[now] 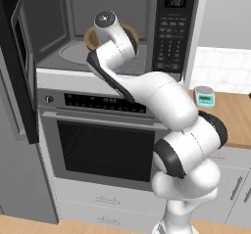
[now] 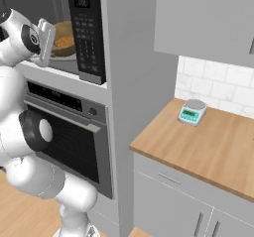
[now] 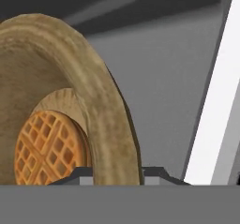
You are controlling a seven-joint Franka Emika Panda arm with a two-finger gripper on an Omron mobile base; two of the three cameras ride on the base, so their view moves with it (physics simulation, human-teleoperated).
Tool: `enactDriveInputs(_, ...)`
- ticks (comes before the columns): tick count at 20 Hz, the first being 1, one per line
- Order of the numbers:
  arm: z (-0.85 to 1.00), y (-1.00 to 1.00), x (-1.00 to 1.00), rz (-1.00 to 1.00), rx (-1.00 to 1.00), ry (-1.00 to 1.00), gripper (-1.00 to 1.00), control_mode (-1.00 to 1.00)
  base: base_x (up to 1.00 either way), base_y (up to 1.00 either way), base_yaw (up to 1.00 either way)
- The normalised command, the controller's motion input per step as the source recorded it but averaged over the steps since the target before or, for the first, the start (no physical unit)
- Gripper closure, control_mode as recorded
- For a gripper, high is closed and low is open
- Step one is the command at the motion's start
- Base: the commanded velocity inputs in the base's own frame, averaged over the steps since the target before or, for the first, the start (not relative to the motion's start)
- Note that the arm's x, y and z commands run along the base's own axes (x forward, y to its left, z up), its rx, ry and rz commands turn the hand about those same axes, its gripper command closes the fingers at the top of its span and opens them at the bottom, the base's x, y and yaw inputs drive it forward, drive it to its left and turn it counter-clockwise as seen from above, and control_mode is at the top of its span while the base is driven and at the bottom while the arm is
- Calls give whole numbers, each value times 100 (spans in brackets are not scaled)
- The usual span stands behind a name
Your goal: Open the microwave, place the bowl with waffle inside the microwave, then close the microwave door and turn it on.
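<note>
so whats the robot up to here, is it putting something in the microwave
Yes. The white arm is reaching into the open microwave, whose door is swung wide to the left. In the hand view its gripper straddles the rim of the wooden bowl, with the waffle inside. The bowl is already within the grey cavity, above the glass turntable. The door is not yet closed.

Wooden counter (image 2: 198,147) is carrying a small scale (image 2: 191,111); microwave (image 1: 98,27) cavity is housing the glass turntable (image 1: 73,54)
</note>
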Motion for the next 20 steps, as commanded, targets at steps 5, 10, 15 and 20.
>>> enactDriveInputs(5,-13,9,72,-4,0,11,100,-100,0,0,0)
enactDriveInputs(10,-10,21,69,-1,0,5,100,-100,0,0,0)
enactDriveInputs(15,-10,35,27,-1,-1,-3,-100,-100,0,0,0)
enactDriveInputs(20,-34,24,-5,0,-1,-22,-100,-100,0,0,0)
